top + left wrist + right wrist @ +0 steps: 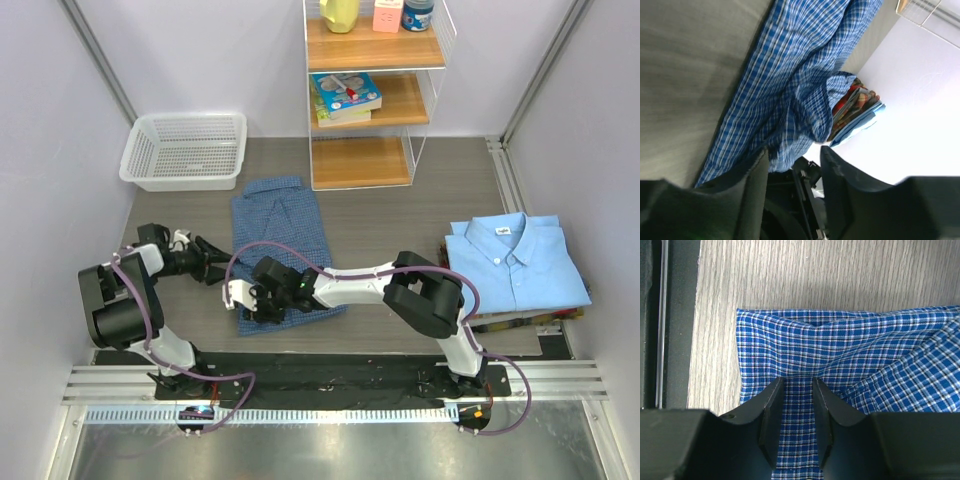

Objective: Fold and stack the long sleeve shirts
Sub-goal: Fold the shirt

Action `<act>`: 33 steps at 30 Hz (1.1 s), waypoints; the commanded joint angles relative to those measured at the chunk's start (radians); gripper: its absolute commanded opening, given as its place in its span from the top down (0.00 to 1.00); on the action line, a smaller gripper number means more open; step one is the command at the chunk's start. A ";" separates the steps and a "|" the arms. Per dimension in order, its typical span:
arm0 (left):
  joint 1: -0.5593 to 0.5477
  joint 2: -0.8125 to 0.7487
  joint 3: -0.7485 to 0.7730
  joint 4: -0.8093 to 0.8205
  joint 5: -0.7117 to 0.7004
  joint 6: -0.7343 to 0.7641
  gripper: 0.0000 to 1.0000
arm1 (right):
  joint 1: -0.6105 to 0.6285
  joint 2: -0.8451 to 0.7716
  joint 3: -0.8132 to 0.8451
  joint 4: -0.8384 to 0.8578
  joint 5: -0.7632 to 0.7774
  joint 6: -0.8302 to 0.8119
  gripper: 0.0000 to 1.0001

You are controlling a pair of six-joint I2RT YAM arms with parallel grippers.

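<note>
Two arms (350, 285) low: right end effector (795, 385) rests on checked shirt (850, 340) (left end effector (794, 152) spread).

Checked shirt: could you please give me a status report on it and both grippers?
Right gripper part open at near edge of checked shirt. Left gripper open beside its left edge. Light blue shirt folded, far right. Nothing in the way.

Pale lilac walls (200, 60) enclose a grey wood-grain surface (380, 225), with a white wire shelf unit (360, 162) of three wooden boards standing against the back wall and an aluminium rail (100, 385) running along the near edge.
</note>
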 commanded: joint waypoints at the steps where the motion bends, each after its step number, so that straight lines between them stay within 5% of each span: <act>1: -0.017 0.012 -0.018 0.196 0.069 -0.158 0.57 | -0.005 0.023 0.013 -0.014 -0.008 -0.013 0.65; 10: -0.058 0.067 0.063 0.408 0.060 -0.296 1.00 | -0.007 0.034 0.022 -0.020 -0.014 -0.019 0.66; 14: -0.080 0.070 0.140 0.401 0.012 -0.279 1.00 | -0.007 0.033 0.022 -0.020 -0.014 -0.018 0.66; 22: -0.159 0.071 0.378 -0.116 -0.388 0.184 1.00 | -0.014 0.019 0.016 -0.031 -0.017 -0.024 0.66; 24: -0.156 0.050 0.398 -0.136 -0.384 0.264 0.92 | -0.014 0.011 0.016 -0.037 -0.023 -0.022 0.65; 29: -0.114 0.019 0.542 -0.405 -0.179 0.871 0.58 | -0.013 -0.012 0.105 -0.116 -0.049 -0.011 0.53; 33: -0.026 -0.018 0.580 -0.516 -0.027 1.035 0.48 | -0.023 -0.067 0.189 -0.204 -0.068 0.007 0.43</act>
